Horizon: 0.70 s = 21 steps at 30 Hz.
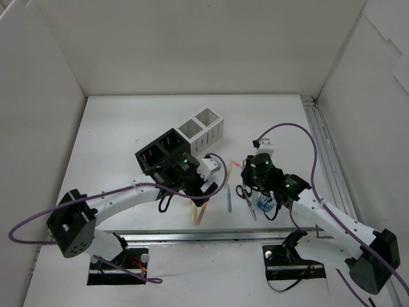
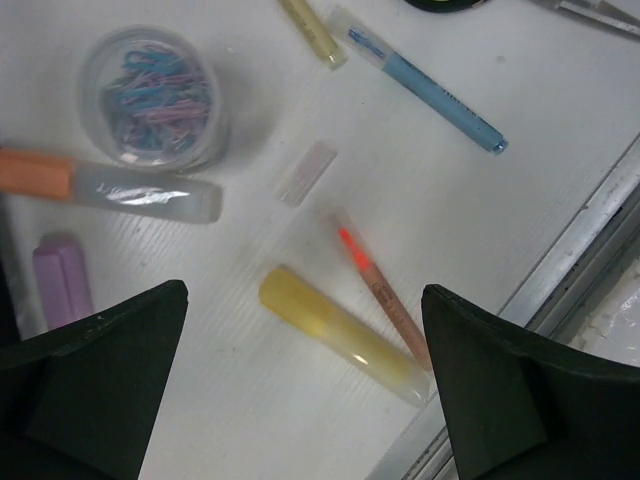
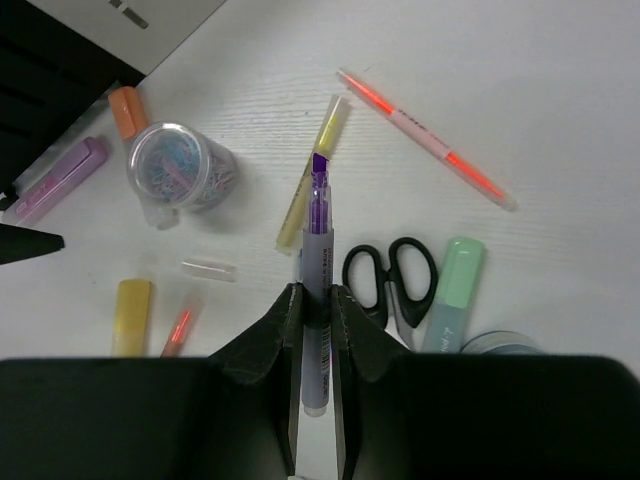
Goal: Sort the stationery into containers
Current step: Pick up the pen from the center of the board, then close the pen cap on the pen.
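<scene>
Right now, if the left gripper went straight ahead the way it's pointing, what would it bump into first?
Probably the yellow highlighter, lying between the fingers of the open left gripper. The thin orange-tipped pen sits right beside it. Depth is hard to judge.

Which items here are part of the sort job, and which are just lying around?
Job: purple marker in right hand, scissors, green highlighter, paper-clip tub, yellow highlighter, blue pen, organiser.
Lying about: loose clear cap, table-edge rail, purple cable.
</scene>
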Each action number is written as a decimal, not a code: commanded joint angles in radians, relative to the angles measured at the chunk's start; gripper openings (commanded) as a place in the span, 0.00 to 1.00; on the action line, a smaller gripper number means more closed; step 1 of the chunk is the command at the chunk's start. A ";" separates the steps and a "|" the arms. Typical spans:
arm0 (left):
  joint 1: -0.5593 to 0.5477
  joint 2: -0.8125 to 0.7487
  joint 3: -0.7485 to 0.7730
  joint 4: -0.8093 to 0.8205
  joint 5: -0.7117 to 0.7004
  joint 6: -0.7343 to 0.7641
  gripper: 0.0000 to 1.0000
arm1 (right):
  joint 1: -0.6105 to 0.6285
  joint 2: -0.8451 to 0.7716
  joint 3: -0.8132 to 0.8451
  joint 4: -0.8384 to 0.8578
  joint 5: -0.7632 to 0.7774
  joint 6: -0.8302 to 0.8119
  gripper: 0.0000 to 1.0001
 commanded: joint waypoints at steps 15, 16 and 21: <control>-0.077 0.325 0.203 0.061 0.034 0.052 0.71 | -0.173 -0.138 -0.055 -0.001 -0.162 -0.111 0.00; -0.077 0.334 0.203 0.064 0.037 0.089 0.68 | -0.176 -0.138 -0.055 -0.003 -0.166 -0.111 0.00; -0.077 0.373 0.219 0.072 0.010 0.092 0.59 | -0.193 -0.131 -0.059 -0.001 -0.192 -0.117 0.00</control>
